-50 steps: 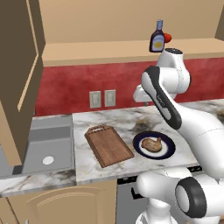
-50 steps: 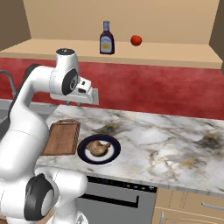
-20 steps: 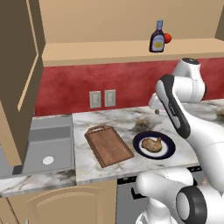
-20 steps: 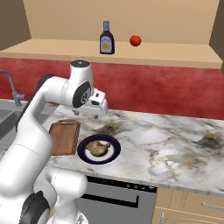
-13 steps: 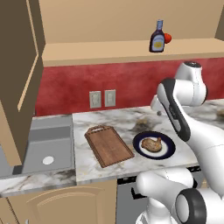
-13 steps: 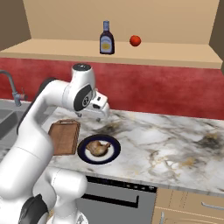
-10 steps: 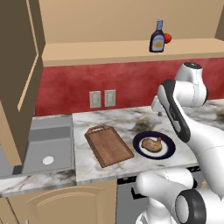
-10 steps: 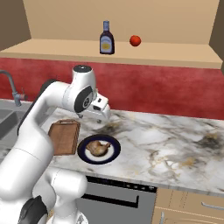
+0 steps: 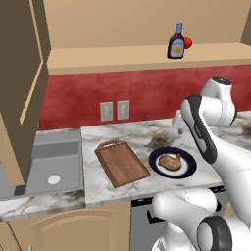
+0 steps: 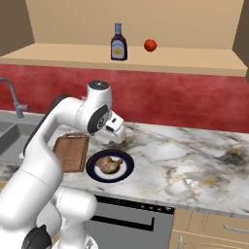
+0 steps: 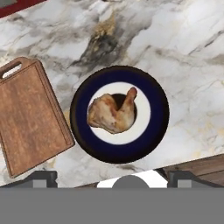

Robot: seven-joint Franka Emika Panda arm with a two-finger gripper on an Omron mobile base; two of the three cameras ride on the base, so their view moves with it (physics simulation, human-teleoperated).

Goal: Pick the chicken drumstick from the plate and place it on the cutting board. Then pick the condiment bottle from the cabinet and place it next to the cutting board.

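Directly below the wide-open gripper, chicken drumstick on plate.

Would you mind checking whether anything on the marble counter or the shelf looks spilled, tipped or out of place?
Nothing stands out. The golden-brown chicken drumstick lies centred on the round navy plate, the reddish-brown wooden cutting board lies flat beside it, and the dark brown condiment bottle stands upright on the tan shelf.
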